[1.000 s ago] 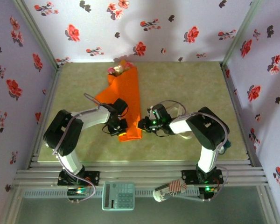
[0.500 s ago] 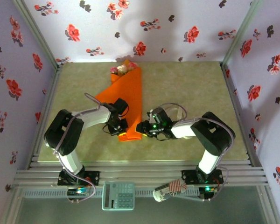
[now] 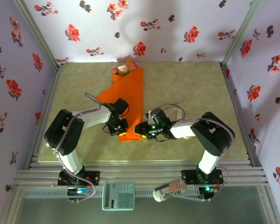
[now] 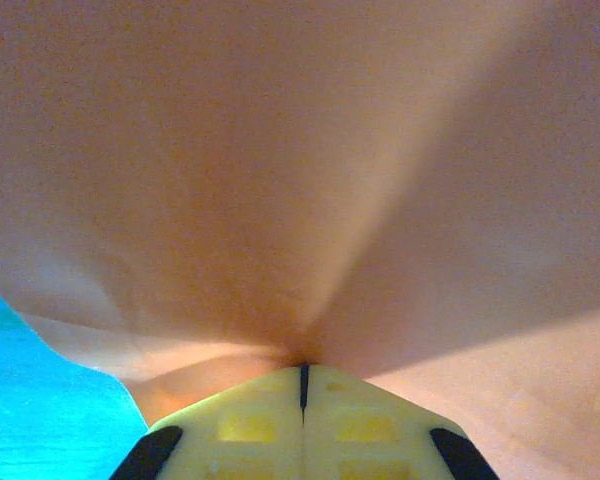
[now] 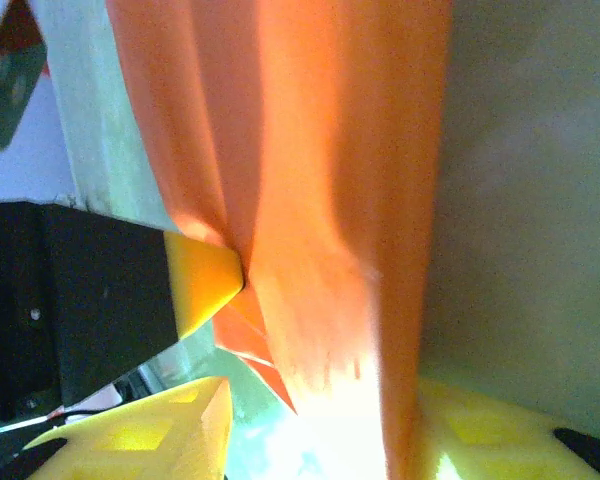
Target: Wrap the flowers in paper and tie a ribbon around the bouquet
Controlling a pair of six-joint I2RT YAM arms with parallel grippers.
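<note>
Left fingers [image 4: 240, 430] clamp the paper [image 4: 280, 150], right fingers [image 5: 150, 440] stand apart around it, flowers [image 3: 123, 69] mostly hidden inside.

Three pale purple walls [image 3: 177, 44] with red and dark flower prints stand around me. My tabletop [image 3: 191, 84] is pale green, with bright light at the back. Silver rails [image 3: 140, 173] run along its near edge.

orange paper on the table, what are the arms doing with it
Two robot arms are wrapping flowers in orange paper on the table. The left gripper is pinched shut on the paper's near end. The right gripper is open, with that end between its fingers. The flowers poke out at the far end.
</note>
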